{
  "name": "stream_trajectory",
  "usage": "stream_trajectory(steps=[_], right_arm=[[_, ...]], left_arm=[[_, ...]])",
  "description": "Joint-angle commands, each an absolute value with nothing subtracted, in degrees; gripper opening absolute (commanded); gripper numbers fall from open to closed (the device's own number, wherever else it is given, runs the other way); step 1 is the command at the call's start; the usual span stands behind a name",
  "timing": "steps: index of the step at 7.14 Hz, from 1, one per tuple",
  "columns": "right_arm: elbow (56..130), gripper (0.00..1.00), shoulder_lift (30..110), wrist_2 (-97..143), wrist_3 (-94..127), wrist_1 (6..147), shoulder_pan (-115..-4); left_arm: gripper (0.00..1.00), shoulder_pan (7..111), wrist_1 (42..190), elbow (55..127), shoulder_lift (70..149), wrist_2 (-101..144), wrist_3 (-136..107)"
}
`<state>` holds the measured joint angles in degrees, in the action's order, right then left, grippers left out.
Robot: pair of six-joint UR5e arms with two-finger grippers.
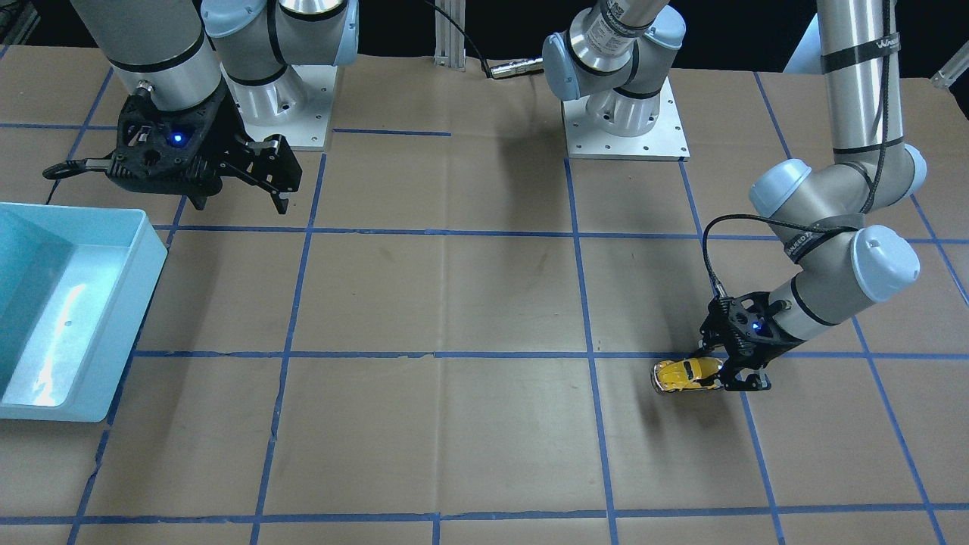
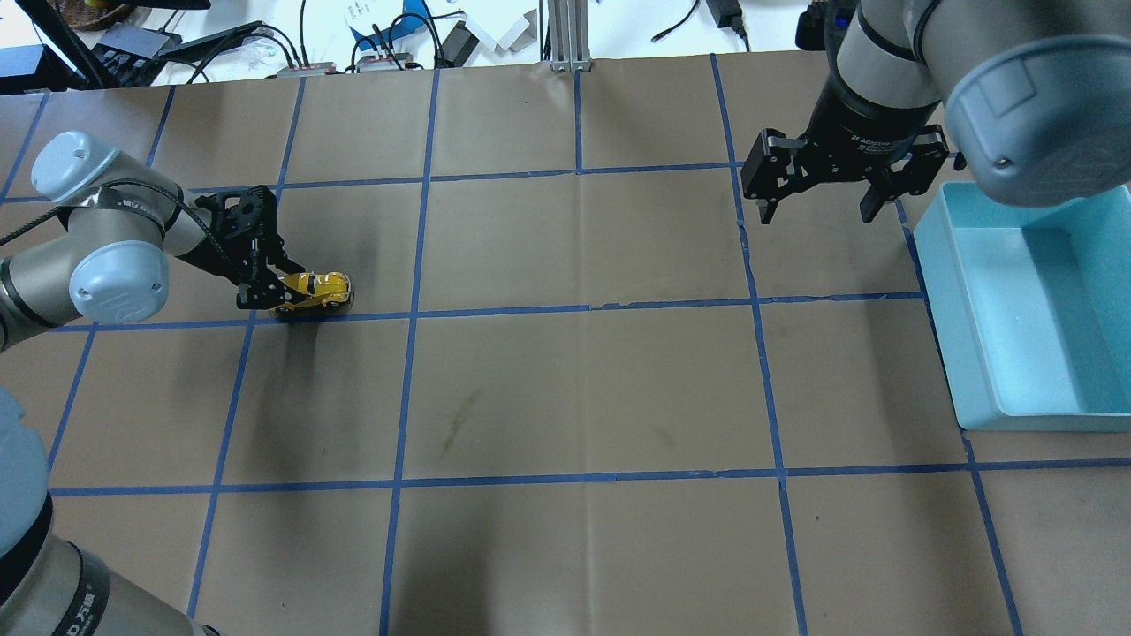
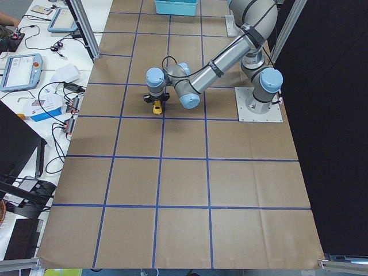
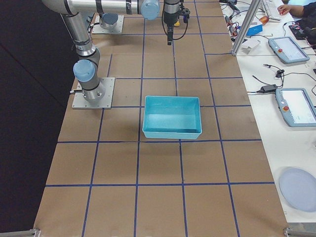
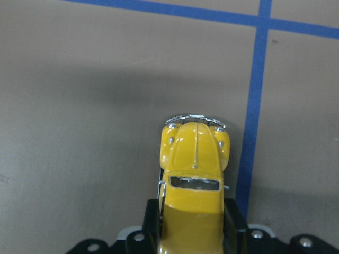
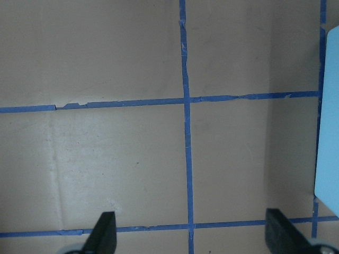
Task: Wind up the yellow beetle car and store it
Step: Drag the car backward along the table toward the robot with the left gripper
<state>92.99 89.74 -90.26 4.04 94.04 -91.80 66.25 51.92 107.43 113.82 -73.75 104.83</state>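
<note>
The yellow beetle car (image 1: 685, 375) sits low on the brown table by a blue tape line. It also shows in the overhead view (image 2: 316, 288), the exterior left view (image 3: 156, 107) and the left wrist view (image 5: 193, 174). My left gripper (image 1: 730, 377) is shut on the car's rear, its fingers (image 5: 151, 217) on both sides, nose pointing away. My right gripper (image 2: 820, 205) is open and empty, raised above the table beside the light blue bin (image 2: 1082, 327). Its fingertips (image 6: 103, 233) show wide apart in the right wrist view.
The light blue bin (image 1: 113, 303) is empty and stands on the table's right side; it also shows in the exterior right view (image 4: 172, 132). Blue tape lines grid the brown paper. The two arm bases (image 1: 624, 125) stand at the robot's edge.
</note>
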Motion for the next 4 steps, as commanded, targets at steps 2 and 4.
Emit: stream_trajectory(steps=[2, 4], right_arm=[[93.0, 1.00, 89.7, -90.3, 4.0, 94.0, -91.8], [93.0, 1.00, 89.7, -90.3, 4.0, 94.0, -91.8]], left_arm=[[0.25, 64.6, 53.3, 107.4, 113.6, -73.7, 107.1], [0.25, 64.3, 53.3, 107.4, 113.7, -73.7, 109.4]])
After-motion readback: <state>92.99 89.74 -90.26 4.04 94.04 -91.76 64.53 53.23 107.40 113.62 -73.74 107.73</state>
